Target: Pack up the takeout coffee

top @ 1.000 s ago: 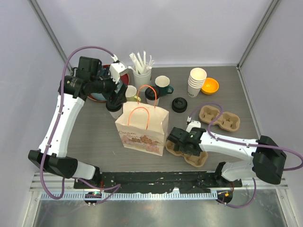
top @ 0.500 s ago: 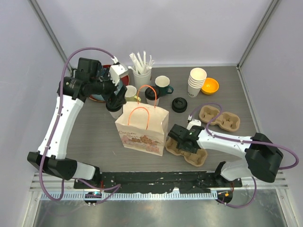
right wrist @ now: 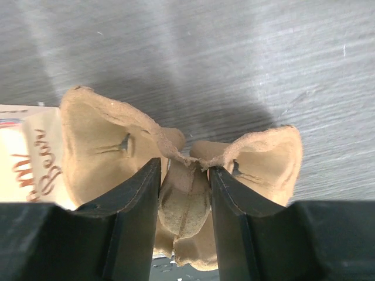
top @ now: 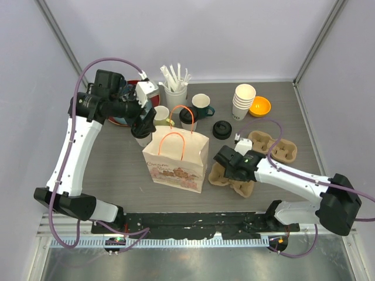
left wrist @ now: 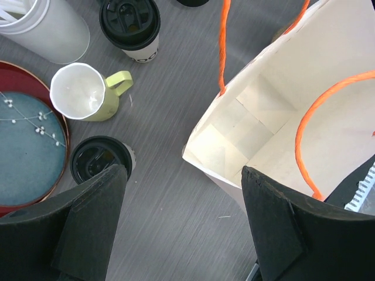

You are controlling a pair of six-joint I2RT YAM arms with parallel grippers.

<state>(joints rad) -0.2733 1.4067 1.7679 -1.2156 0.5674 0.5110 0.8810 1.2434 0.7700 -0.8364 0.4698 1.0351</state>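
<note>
One takeout coffee cup point(top: 187, 119) with a black lid stands behind the paper bag point(top: 176, 158); it shows at the top of the left wrist view point(left wrist: 130, 23). The second lidded cup point(left wrist: 96, 158) stands left of the bag, partly hidden under my left finger; in the top view point(top: 142, 140) it is just below my left gripper point(top: 142, 124). That gripper point(left wrist: 184, 234) is open and empty, above the table between this cup and the bag point(left wrist: 275, 117). My right gripper point(top: 227, 164) is shut on the middle ridge of a cardboard cup carrier point(right wrist: 184, 205), held right of the bag.
A second carrier point(top: 272, 146), a loose black lid point(top: 222, 129), a stack of lidless cups point(top: 243, 100) and an orange bowl point(top: 259, 106) lie at the back right. A yellow-green mug point(left wrist: 88, 93), green mug point(top: 202, 105), white straw holder point(top: 174, 91) and red tray point(left wrist: 23, 199) stand at the back left.
My right gripper has lifted the carrier and shifted it slightly up, tilting it beside the bag. The left gripper has hardly moved.
</note>
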